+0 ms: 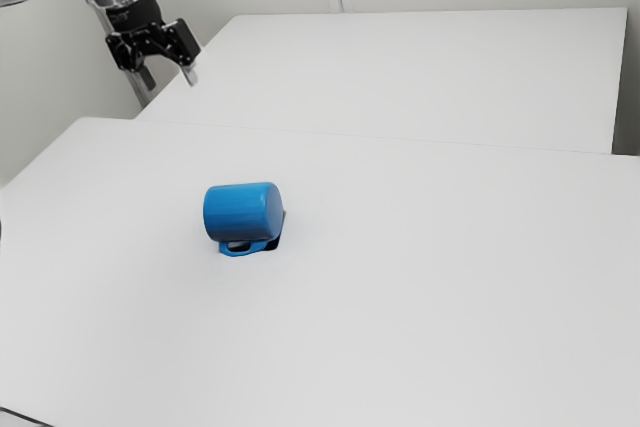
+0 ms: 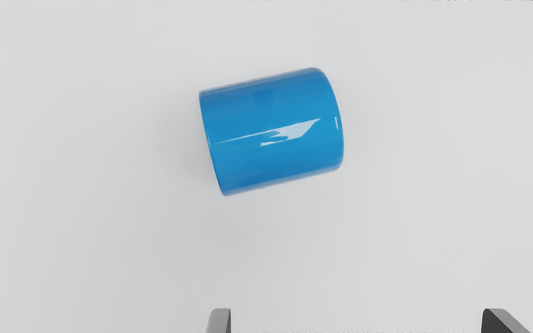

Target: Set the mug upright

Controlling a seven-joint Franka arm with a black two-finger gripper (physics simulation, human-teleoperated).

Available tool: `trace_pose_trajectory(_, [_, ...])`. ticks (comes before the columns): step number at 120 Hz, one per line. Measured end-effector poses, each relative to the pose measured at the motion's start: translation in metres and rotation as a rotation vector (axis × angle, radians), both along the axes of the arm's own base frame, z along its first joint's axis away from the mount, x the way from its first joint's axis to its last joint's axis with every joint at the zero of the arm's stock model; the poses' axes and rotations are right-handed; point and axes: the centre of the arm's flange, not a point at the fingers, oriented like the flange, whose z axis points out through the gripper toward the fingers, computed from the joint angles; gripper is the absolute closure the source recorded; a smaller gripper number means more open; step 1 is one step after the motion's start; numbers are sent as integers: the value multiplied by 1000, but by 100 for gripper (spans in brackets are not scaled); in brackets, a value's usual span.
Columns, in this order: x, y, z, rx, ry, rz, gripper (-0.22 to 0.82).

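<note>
In the exterior view, the black gripper (image 1: 170, 81) hangs at the upper left, high above the table and apart from the mug. A blue mug (image 1: 240, 212) lies on its side on the table, its closed base toward the exterior view's right and its handle low at its side, on the tabletop. Seen from the hand, the mug (image 2: 273, 132) shows its smooth round wall, with the handle hidden. Two widely spaced fingertips mark the open gripper (image 2: 356, 320), with nothing between them.
The white table (image 1: 420, 277) extends around the mug. Behind it in the exterior view is another pale flat surface (image 1: 420, 77), with light walls beyond. A thin dark line crosses the exterior view's lower left corner.
</note>
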Motion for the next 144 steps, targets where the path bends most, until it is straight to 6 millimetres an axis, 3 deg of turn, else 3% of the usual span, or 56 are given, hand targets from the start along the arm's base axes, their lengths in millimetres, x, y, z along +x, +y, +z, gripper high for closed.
trace_pose_trajectory(18, [-7, 9, 0, 0, 6, 2, 1])
trace_pose_trajectory(32, [-15, 40, -34, -73, 36, 70, 2])
trace_pose_trajectory(40, [-25, 74, -68, -177, 53, 143, 2])
trace_pose_trajectory(55, [-61, 141, -168, -471, 64, 314, 2])
trace_pose_trajectory(63, [-74, 161, -211, -608, 26, 377, 1])
trace_pose_trajectory(79, [-77, 156, -269, -810, -78, 399, 2])
trace_pose_trajectory(96, [-75, 162, -295, -883, -202, 372, 2])
trace_pose_trajectory(109, [-74, 173, -328, -905, -261, 367, 2])
trace_pose_trajectory(121, [-69, 172, -343, -931, -323, 341, 2])
trace_pose_trajectory(144, [-54, 151, -351, -1000, -432, 262, 2])
